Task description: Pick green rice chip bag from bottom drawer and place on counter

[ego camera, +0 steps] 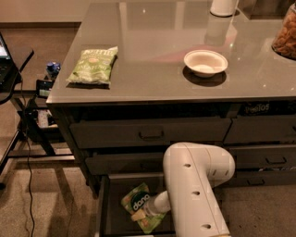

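The green rice chip bag (138, 202), with its dark round "dang" logo, lies in the open bottom drawer (105, 203) at the foot of the cabinet. My white arm (196, 185) reaches down into the drawer from the right. The gripper (146, 212) is over the bag's middle, right against it, and partly hidden by the wrist. The glossy grey counter (157, 69) spreads above the drawers.
A paler green "kettle" bag (93, 65) lies on the counter's left. A white bowl (206, 62) sits mid-right, a white cylinder (224, 7) at the back, and a snack container (286, 34) at the right edge. A stand with cables (27, 120) is left of the cabinet.
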`<state>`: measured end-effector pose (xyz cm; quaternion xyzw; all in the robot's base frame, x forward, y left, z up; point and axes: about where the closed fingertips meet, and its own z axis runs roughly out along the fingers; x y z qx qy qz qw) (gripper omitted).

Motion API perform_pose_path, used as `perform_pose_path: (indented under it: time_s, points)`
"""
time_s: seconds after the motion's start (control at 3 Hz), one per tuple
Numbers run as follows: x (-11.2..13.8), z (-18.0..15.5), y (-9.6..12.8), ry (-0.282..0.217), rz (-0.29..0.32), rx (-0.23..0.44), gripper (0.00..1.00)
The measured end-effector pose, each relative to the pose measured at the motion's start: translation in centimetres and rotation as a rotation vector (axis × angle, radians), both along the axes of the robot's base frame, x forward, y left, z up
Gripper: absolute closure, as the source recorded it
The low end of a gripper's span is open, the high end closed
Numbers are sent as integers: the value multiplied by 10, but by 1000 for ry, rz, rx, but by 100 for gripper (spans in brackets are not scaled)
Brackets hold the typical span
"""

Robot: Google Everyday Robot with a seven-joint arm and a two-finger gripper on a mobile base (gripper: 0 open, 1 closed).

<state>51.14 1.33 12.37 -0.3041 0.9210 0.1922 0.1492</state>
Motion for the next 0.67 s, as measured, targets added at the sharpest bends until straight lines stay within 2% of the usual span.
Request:
perform_pose_path:
  time_s: [0.67]
  points:
    - [0, 0, 0, 0, 0, 0, 64]
